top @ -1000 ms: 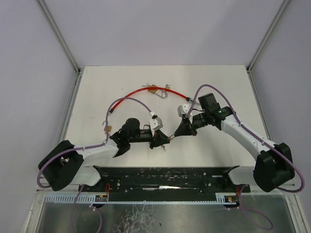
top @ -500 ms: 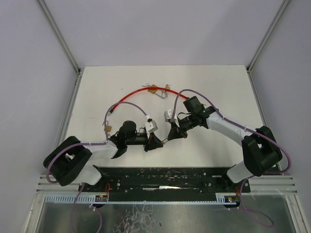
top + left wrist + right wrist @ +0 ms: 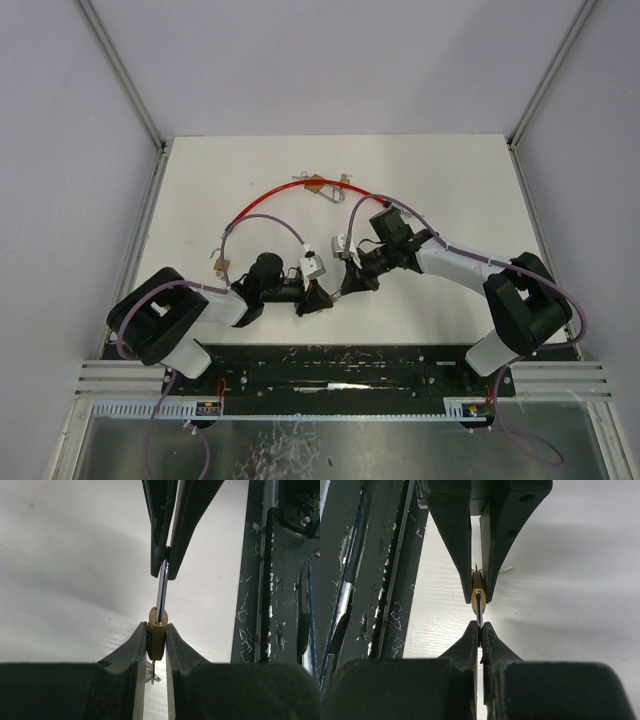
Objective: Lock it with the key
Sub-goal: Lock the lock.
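Two grips: left hand (image 3: 156,630) clamps padlock (image 3: 156,641); right hand (image 3: 479,628) clamps its shackle

The right gripper (image 3: 480,630) hides the shackle (image 3: 479,609)'s end, and the left gripper (image 3: 156,629) covers the padlock (image 3: 156,641)'s sides.

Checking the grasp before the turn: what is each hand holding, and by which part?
The left hand pinches the padlock by its body's sides; the right hand pinches it by its shackle.
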{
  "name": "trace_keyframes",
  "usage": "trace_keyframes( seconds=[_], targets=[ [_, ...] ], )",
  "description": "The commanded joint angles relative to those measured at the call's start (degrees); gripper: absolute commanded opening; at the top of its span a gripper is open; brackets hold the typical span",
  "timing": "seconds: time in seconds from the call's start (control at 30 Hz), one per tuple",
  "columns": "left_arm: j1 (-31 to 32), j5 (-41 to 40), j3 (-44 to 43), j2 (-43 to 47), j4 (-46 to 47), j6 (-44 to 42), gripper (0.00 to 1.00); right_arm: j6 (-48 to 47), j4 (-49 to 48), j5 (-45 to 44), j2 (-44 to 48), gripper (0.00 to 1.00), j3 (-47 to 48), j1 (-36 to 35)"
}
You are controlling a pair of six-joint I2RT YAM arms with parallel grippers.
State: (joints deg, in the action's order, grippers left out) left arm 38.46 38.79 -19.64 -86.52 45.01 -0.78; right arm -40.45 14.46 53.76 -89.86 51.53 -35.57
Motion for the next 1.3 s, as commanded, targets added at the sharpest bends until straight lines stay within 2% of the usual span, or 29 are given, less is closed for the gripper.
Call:
trace_keyframes(
  seconds=[0.0,0.13,0.23,0.27,0.37,0.43,0.53,0.77,0.87,1.1,1.27],
  targets=[
    [-0.6,-5.4,-3.2,0.3,26.8,-1.5,0.01,3.9,-1.4,6.2,-2.5,0.00,-2.5,-6.5],
    [-0.7,-5.8,-2.8,1.2,25.9,-1.8,0.01,0.9,2.7,5.2,-2.8,0.00,0.1,-6.6],
    [-1.2,-6.9,-2.3,3.8,22.3,-0.6,0.01,-4.6,10.7,4.0,-1.7,0.00,4.0,-5.2],
    [-1.3,-7.6,-2.0,5.1,20.9,0.0,0.10,-5.9,12.7,4.2,-1.1,0.00,5.0,-4.1],
    [-1.5,-9.8,0.1,9.6,18.2,3.0,0.47,-8.5,16.8,6.2,1.5,0.00,6.3,0.8],
    [-1.5,-11.1,1.8,12.8,17.0,4.9,0.66,-9.6,18.5,7.1,3.4,0.00,6.4,3.3],
    [-1.5,-13.2,3.9,18.2,14.9,8.1,0.81,-13.0,22.9,7.9,5.6,0.00,7.4,5.2],
    [-1.5,-13.8,2.8,33.2,-1.5,14.1,0.83,-20.2,35.6,11.5,7.4,0.00,12.7,9.2],
    [-1.5,-12.4,2.8,36.2,-4.1,19.3,0.83,-21.2,39.3,13.2,8.5,0.00,14.5,11.1],
    [-1.4,-12.4,3.4,36.6,-3.1,33.7,0.78,-12.3,35.9,17.2,12.0,0.00,14.2,16.6],
    [-1.3,-13.4,0.5,33.4,-5.1,36.1,0.74,-10.5,35.8,18.6,11.7,0.00,14.7,18.4]
  ],
)
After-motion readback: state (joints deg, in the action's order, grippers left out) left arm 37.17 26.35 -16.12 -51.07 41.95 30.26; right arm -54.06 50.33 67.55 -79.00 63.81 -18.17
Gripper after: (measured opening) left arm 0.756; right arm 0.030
